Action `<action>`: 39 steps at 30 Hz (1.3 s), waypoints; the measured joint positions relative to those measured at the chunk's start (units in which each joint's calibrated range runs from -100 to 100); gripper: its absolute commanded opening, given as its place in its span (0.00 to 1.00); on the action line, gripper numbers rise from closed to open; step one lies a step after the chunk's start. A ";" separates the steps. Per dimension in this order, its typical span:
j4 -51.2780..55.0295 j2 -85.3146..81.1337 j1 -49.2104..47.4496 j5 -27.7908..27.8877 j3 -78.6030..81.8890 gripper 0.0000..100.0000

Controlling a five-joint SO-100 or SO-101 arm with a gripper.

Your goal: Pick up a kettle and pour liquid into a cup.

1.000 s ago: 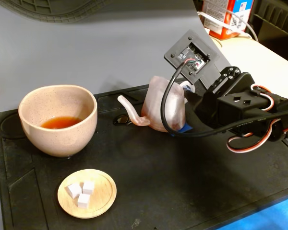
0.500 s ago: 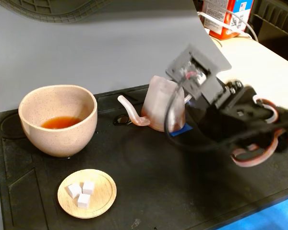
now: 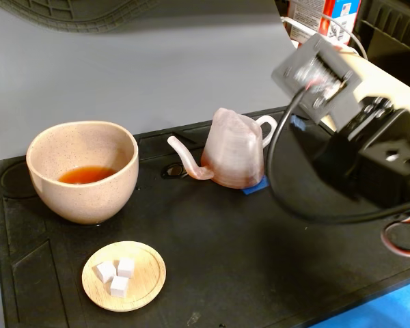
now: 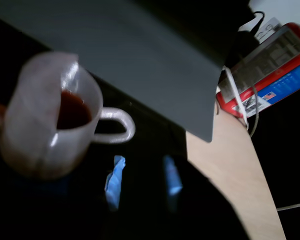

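Observation:
The pinkish translucent kettle [image 3: 231, 152] stands upright on the black mat [image 3: 212, 246], spout pointing left toward the cup [image 3: 82, 169]. Reddish-orange liquid [image 3: 86, 175] lies in the bottom of the speckled beige cup. In the wrist view the kettle [image 4: 37, 130] holds dark red liquid [image 4: 72, 111], and its whitish loop handle [image 4: 117, 131] points toward my gripper [image 4: 143, 177]. The blue-tipped fingers [image 4: 115, 181] stand apart and open, just short of the handle, with nothing between them. In the fixed view my arm [image 3: 369, 160] is right of the kettle, and its fingertips are mostly hidden.
A small wooden dish with three white cubes [image 3: 124, 275] sits near the mat's front left. A patch of blue tape [image 3: 255, 186] lies beside the kettle's base. A grey backdrop sheet [image 3: 157, 61] stands behind. A red-and-blue carton [image 4: 270, 65] stands on the beige table at back right.
My gripper has let go of the kettle's handle and drawn back to the right and upward. The kettle stays standing on the mat; cup and dish are unmoved.

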 measured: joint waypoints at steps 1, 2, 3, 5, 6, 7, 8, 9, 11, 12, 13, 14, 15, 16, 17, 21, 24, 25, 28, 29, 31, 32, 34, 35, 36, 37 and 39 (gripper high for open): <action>0.00 -2.91 0.00 -0.68 1.66 0.01; 0.00 -5.74 0.00 -1.00 3.51 0.01; 0.00 -9.59 0.00 -1.20 5.45 0.01; 0.00 -15.92 0.08 -1.20 8.76 0.01; 0.00 -17.38 0.08 -1.26 9.15 0.01; 0.79 -22.17 0.00 -1.47 11.88 0.01; 2.19 -25.60 0.08 -2.36 11.98 0.01; 4.99 -29.11 0.00 -3.14 12.56 0.01; 12.34 -38.53 0.00 -3.82 12.46 0.01; 18.12 -44.18 0.00 -3.93 12.56 0.01; 21.18 -46.75 0.00 -4.35 12.66 0.01; 27.66 -52.57 0.08 -5.66 12.56 0.01; 29.32 -54.28 0.08 -6.60 12.56 0.01; 30.72 -55.91 0.08 -8.59 12.66 0.01; 31.33 -57.02 0.23 -9.90 12.66 0.01; 31.60 -59.33 0.15 -13.67 12.66 0.01; 34.31 -61.30 0.53 -14.88 12.66 0.01; 35.36 -62.07 0.53 -14.93 12.66 0.01; 42.19 -66.27 0.53 -16.29 13.92 0.01; 42.98 -67.21 0.53 -16.92 14.51 0.01; 44.46 -71.15 0.53 -18.49 17.82 0.01; 45.08 -73.12 0.53 -18.65 19.28 0.01; 47.88 -78.17 0.53 -18.65 22.30 0.01; 48.93 -79.71 0.53 -18.70 23.08 0.01; 50.77 -81.93 0.53 -18.75 24.15 0.01; 51.73 -83.39 0.53 -18.75 24.93 0.01; 53.74 -86.73 0.53 -18.75 27.46 0.01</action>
